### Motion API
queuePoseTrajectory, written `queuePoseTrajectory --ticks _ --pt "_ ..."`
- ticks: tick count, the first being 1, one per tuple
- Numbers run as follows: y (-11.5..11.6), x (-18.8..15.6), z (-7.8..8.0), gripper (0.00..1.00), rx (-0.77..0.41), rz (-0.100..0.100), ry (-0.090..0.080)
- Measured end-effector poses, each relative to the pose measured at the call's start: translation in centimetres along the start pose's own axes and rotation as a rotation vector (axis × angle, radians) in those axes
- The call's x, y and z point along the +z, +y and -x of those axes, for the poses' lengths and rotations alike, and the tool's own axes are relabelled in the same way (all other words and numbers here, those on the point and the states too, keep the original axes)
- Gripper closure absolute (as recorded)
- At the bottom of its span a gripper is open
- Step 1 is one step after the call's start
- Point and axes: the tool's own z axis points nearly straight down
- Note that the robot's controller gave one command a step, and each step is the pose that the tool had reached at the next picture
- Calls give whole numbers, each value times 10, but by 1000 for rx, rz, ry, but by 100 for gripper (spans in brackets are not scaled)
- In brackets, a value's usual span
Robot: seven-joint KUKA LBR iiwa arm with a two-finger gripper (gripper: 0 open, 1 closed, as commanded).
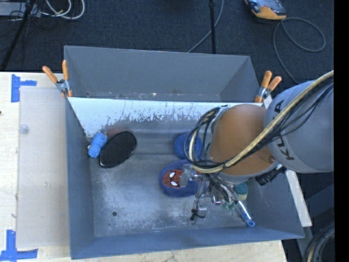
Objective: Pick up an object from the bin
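My gripper (pixel 200 202) hangs low over the bin floor at the front right, under the arm's orange cover. Just to its left lies a blue round thing with a red Spider-Man face (pixel 173 179), close to the gripper or touching it. Behind that, a second blue rounded thing (pixel 182 144) lies partly hidden by the cover and cables. To the gripper's right, a slim thing with a teal part and a blue tip (pixel 245 216) lies against the front right corner.
A black oval thing (pixel 117 149) with a light blue piece (pixel 97 144) at its left end lies at the back left of the bin floor. Bare floor stretches across the front left. The arm and its cables hide the right side of the bin.
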Motion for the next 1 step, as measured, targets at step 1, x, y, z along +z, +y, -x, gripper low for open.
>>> queuePoseTrajectory --ticks 1 --pt "0 -4 2 0 2 0 -7"
